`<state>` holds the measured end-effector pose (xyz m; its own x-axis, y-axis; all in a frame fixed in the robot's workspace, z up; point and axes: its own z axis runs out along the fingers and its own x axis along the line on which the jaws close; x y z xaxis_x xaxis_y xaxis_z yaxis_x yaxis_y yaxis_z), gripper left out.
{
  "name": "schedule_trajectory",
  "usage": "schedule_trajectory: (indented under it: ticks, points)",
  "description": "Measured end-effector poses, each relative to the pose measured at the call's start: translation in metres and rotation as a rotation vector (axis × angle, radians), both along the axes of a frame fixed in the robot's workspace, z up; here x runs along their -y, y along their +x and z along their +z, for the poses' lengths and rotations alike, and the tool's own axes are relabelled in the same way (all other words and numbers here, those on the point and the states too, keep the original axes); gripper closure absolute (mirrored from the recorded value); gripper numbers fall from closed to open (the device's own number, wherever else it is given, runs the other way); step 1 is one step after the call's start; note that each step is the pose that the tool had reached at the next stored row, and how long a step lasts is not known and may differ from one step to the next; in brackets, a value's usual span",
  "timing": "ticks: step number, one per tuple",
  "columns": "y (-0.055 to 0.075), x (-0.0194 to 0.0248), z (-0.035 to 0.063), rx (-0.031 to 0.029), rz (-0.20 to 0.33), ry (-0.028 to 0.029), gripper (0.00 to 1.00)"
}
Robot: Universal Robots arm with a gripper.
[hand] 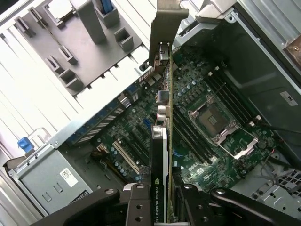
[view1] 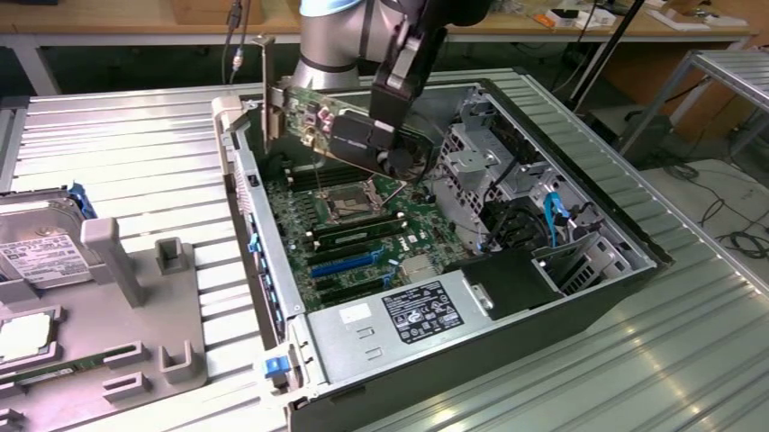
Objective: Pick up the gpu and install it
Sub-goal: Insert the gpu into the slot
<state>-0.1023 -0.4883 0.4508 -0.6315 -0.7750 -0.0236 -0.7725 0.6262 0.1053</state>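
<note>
hard drive: far exterior view's left, lying flat in the grey holder, white label up
grey holder: on the tabletop, beside the case; upright posts and slots
case: lying open on the ribbed metal tabletop, centre of the exterior view
gpu: off the tabletop, held tilted in the air above the motherboard, not seated in any slot; silver bracket at its exterior-view-left end, sticking up past the case edge
hand: closed on the gpu, gripping both faces near the end away from the bracket; wrist view shows the card edge-on between the hand's fingers
cpu socket: bare, just under the gpu's lower end
power supply: near corner of the case, label up
blue cables: exterior view's right, by the drive cage
</note>
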Motion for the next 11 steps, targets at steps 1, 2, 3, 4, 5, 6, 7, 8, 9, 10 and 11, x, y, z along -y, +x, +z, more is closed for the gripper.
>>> schedule_trajectory:
  ticks: [1,2,3,4,5,6,7,8,9,10,11]
  points:
    - [0.0,0.0,0.0,0.0,0.015,0.0,0.73]
    - [0.0,0.0,0.0,0.0,0.024,0.0,0.73]
    - [0.0,0.0,0.0,0.0,0.032,0.0,0.73]
    - [0.0,0.0,0.0,0.0,0.045,0.0,0.73]
    - [0.0,0.0,0.0,0.0,0.058,0.0,0.73]
    - [0.0,0.0,0.0,0.0,0.067,0.0,0.73]
    - [0.0,0.0,0.0,0.0,0.076,0.0,0.73]
    - [0.0,0.0,0.0,0.0,0.084,-0.0001,0.73]
    - [0.0,0.0,0.0,0.0,0.093,0.0,0.73]
    - [0.0,0.0,0.0,0.0,0.104,0.0,0.73]
    - [0.0,0.0,0.0,0.0,0.125,-0.0001,0.73]
